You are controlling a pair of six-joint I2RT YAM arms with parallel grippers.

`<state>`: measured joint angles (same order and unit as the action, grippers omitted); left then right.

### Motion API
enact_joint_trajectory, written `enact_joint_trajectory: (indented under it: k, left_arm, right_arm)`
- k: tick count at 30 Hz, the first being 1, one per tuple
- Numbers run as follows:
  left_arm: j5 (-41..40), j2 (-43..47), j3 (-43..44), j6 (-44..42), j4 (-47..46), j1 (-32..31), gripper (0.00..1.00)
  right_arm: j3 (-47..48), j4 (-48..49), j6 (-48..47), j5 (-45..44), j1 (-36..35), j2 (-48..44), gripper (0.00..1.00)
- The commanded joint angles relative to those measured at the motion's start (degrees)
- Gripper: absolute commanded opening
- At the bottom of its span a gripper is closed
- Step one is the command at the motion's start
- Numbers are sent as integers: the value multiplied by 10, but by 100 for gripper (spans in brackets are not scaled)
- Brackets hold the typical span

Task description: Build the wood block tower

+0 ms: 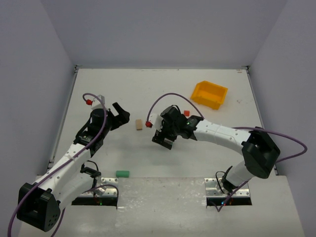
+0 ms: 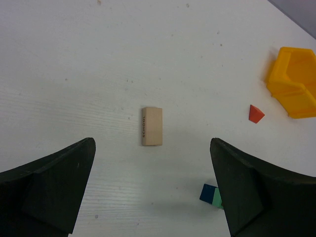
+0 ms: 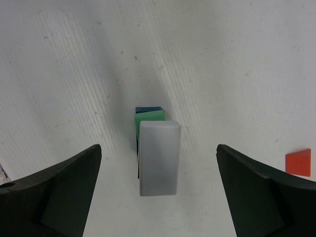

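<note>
The tower (image 3: 158,158) shows in the right wrist view as a blue block at the bottom, a green block on it and a pale block on top. My right gripper (image 3: 159,148) is open directly above it, a finger on each side, touching nothing. In the top view that gripper (image 1: 163,140) hides the tower. A tan block (image 1: 139,125) lies flat on the table. My left gripper (image 1: 121,114) is open and empty just left of it. In the left wrist view the tan block (image 2: 152,126) lies ahead of the open left gripper (image 2: 152,148). A red block (image 1: 186,113) lies behind the right arm.
A yellow bin (image 1: 210,94) stands at the back right. A loose green block (image 1: 122,173) lies near the table's front edge by the left arm's base. The red block (image 2: 256,113), the bin (image 2: 294,81) and the tower's base (image 2: 210,193) show in the left wrist view.
</note>
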<state>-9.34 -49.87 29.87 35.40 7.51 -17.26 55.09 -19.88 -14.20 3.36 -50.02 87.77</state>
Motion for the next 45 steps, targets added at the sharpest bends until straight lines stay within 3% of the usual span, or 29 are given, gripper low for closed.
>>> enact_joint_trajectory:
  k: [1,7,15,18,20,23,30,37,45]
  left_arm:
    - [5,9,0,1,-20,-1,100]
    - [7,11,10,6,1,-1,100]
    - [24,11,19,30,54,-1,100]
    - [42,18,17,36,82,-1,100]
    - [49,29,14,44,108,-2,100]
    - [56,51,7,50,147,-1,100]
    - [45,45,8,59,218,-1,100]
    - [140,17,24,84,248,-1,100]
    - [218,-77,38,108,388,-1,100]
  right_arm:
    - [28,12,28,-4,-2,-59,99]
    - [2,63,80,-12,-1,-147,99]
    - [-103,132,199,-156,15,-242,99]
    - [-133,132,276,-155,75,-266,99]
    - [-163,133,387,-158,158,-306,99]
    - [-217,139,445,-271,194,-346,99]
    - [-278,168,478,-326,218,-405,99]
    - [-283,170,483,-328,218,-400,99]
    - [-290,183,477,-307,219,-392,99]
